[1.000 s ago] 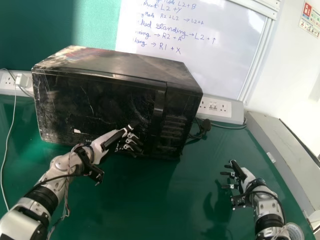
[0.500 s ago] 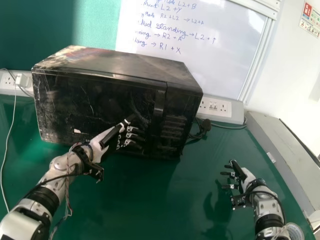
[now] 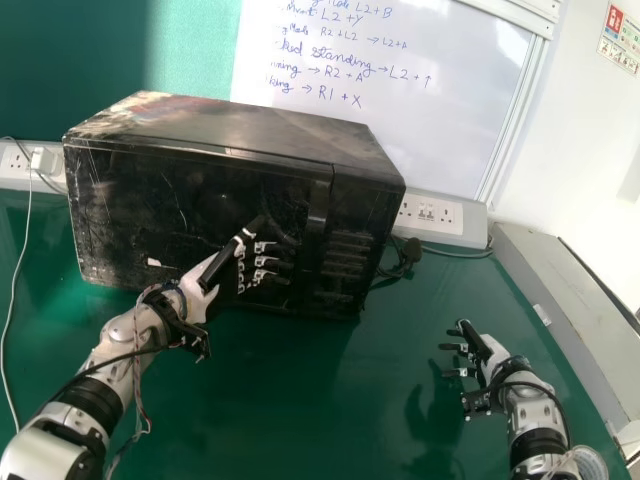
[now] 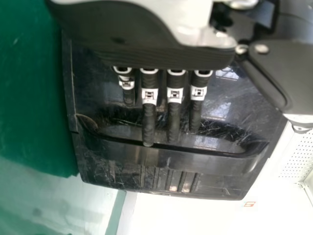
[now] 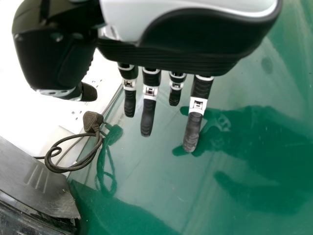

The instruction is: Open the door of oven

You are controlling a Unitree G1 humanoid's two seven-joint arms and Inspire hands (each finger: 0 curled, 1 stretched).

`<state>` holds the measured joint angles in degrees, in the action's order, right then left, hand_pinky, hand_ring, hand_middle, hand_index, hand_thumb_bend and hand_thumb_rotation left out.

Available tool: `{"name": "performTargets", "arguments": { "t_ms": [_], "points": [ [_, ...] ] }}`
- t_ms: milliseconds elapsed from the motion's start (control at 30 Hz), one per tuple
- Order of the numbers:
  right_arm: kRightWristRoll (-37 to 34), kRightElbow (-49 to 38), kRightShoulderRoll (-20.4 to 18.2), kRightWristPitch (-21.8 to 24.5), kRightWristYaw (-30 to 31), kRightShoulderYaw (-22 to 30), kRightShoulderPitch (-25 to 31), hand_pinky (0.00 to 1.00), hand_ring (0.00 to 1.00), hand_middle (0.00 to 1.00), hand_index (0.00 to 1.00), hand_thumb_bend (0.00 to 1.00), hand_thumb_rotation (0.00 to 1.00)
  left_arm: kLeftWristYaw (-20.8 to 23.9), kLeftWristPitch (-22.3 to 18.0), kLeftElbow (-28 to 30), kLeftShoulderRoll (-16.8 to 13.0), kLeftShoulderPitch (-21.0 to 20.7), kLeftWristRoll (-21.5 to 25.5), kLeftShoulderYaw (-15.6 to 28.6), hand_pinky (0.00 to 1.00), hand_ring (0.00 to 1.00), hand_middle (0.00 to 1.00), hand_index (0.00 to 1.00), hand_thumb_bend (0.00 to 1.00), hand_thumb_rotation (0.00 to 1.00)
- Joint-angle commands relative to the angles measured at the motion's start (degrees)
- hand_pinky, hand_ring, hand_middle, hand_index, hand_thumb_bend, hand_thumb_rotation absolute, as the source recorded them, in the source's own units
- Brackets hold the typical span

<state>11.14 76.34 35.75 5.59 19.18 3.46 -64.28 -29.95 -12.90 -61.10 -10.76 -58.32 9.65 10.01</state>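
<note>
A black oven (image 3: 150, 210) stands on the green table with its door closed. My left hand (image 3: 215, 275) is in front of the door, its straight fingers pointing toward the vertical handle (image 3: 317, 212). In the left wrist view the fingers of my left hand (image 4: 173, 103) reach over the door to the recess beside the handle (image 4: 171, 157); whether they touch it I cannot tell. My right hand (image 3: 482, 345) is held over the table to the right of the oven, fingers extended and holding nothing, as the right hand (image 5: 195, 105) in its wrist view confirms.
A black cable with a plug (image 3: 408, 252) lies beside the oven's right side. Power sockets (image 3: 430, 214) run along the back edge below a whiteboard (image 3: 400, 130). A grey ledge (image 3: 560, 300) borders the table on the right.
My left hand has turned and risen slightly in front of the oven door, its fingers now pointing more to the right. The right hand and the oven have stayed in place.
</note>
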Motion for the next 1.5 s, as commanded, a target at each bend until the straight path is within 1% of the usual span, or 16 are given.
{"name": "performTargets", "arguments": {
  "t_ms": [0, 100, 133, 167, 233, 300, 433, 533, 567, 700, 933, 1000, 1133, 1233, 1433, 1467],
  "points": [
    [0.33, 0.59, -0.13, 0.6, 0.04, -0.37, 0.06, 0.49, 0.63, 0.75, 0.9, 0.43, 0.45, -0.48, -0.55, 0.49, 0.4, 0.64, 0.7, 0.56, 0.45, 0.65, 0.74, 0.82, 0.92, 0.92],
    [-0.04, 0.59, -0.21, 0.58, -0.06, 0.02, 0.11, 0.55, 0.63, 0.75, 0.9, 0.44, 0.44, -0.89, -0.69, 0.49, 0.49, 0.7, 1.11, 0.73, 0.47, 0.69, 0.78, 0.83, 0.94, 0.93],
    [0.18, 0.59, -0.17, 0.41, 0.05, -0.2, 0.14, 0.6, 0.63, 0.74, 0.9, 0.44, 0.45, -0.93, -0.72, 0.45, 0.59, 0.72, 1.28, 0.85, 0.47, 0.69, 0.79, 0.83, 0.95, 0.93],
    [0.52, 0.58, -0.14, 0.27, 0.12, -0.55, 0.14, 0.61, 0.64, 0.73, 0.9, 0.43, 0.47, -1.0, -0.75, 0.45, 0.7, 0.75, 1.48, 0.98, 0.48, 0.71, 0.8, 0.83, 0.96, 0.93],
    [0.57, 0.6, -0.11, 0.19, 0.19, -0.6, 0.19, 0.56, 0.63, 0.74, 0.9, 0.42, 0.49, -0.9, -0.95, 0.53, 0.89, 0.85, 1.63, 1.14, 0.49, 0.73, 0.82, 0.84, 0.97, 0.93],
    [-0.15, 0.65, -0.13, 0.5, 0.42, 0.05, 0.18, 0.55, 0.63, 0.74, 0.89, 0.43, 0.47, -0.95, -1.09, 0.59, 1.06, 0.91, 1.75, 1.29, 0.5, 0.76, 0.84, 0.86, 0.99, 0.94],
    [-0.34, 0.67, -0.11, 0.87, 0.49, 0.35, 0.15, 0.59, 0.69, 0.77, 0.9, 0.42, 0.46, -1.17, -1.16, 0.63, 1.34, 0.92, 2.07, 1.38, 0.54, 0.81, 0.88, 0.87, 1.0, 0.93],
    [-0.04, 0.65, -0.12, 0.85, 0.16, 0.14, 0.13, 0.54, 0.67, 0.76, 0.91, 0.42, 0.49, -1.11, -1.77, 0.52, 1.3, 1.01, 1.94, 1.04, 0.58, 0.84, 0.91, 0.9, 1.0, 0.94],
    [-0.12, 0.65, -0.15, 0.93, -0.03, 0.24, 0.12, 0.53, 0.65, 0.74, 0.89, 0.42, 0.47, -0.92, -1.94, 0.52, 1.3, 1.04, 1.79, 0.93, 0.58, 0.86, 0.92, 0.9, 1.0, 0.94],
    [0.15, 0.62, -0.06, 0.65, 0.47, -0.03, 0.15, 0.61, 0.66, 0.74, 0.89, 0.44, 0.47, -0.47, -2.21, 0.6, 1.27, 1.11, 1.45, 0.67, 0.61, 0.88, 0.94, 0.92, 1.0, 0.95],
    [-0.08, 0.6, -0.26, 1.1, 0.41, 0.18, -0.09, 0.54, 0.67, 0.75, 0.91, 0.42, 0.48, -0.96, -3.05, -0.21, 0.96, 0.97, 1.0, 0.33, 0.64, 0.91, 0.96, 0.94, 1.0, 0.95],
    [0.26, 0.57, -0.35, 0.81, 0.06, -0.15, -0.05, 0.65, 0.69, 0.74, 0.91, 0.41, 0.48, -1.4, -2.82, -0.51, 0.96, 0.78, 1.03, 0.25, 0.65, 0.92, 0.97, 0.96, 1.0, 0.96],
    [-0.03, 0.66, -0.44, 0.87, 0.12, 0.15, -0.04, 0.58, 0.66, 0.73, 0.92, 0.41, 0.45, -2.25, -2.89, -1.34, 1.08, 0.31, 0.78, -0.05, 0.72, 0.94, 0.99, 0.98, 1.0, 0.98],
    [-0.09, 0.71, -0.49, 0.99, 0.08, 0.25, -0.07, 0.5, 0.67, 0.77, 0.92, 0.41, 0.45, -1.93, -3.03, -1.63, 1.39, 0.08, 0.13, -0.6, 0.75, 0.95, 1.0, 0.99, 1.0, 0.99],
    [-0.12, 0.69, -0.46, 0.96, 0.01, 0.3, -0.12, 0.54, 0.67, 0.74, 0.89, 0.42, 0.45, -2.83, -3.14, -1.52, 2.31, -0.11, -0.27, -0.94, 0.86, 0.98, 1.0, 0.98, 1.0, 0.99],
    [-0.34, 0.69, -0.51, 1.17, -0.04, 0.51, -0.18, 0.51, 0.66, 0.74, 0.89, 0.42, 0.44, -2.82, -3.23, -1.49, 2.42, -0.16, -0.51, -1.13, 0.86, 0.98, 1.0, 0.98, 1.0, 0.99]
  ]
}}
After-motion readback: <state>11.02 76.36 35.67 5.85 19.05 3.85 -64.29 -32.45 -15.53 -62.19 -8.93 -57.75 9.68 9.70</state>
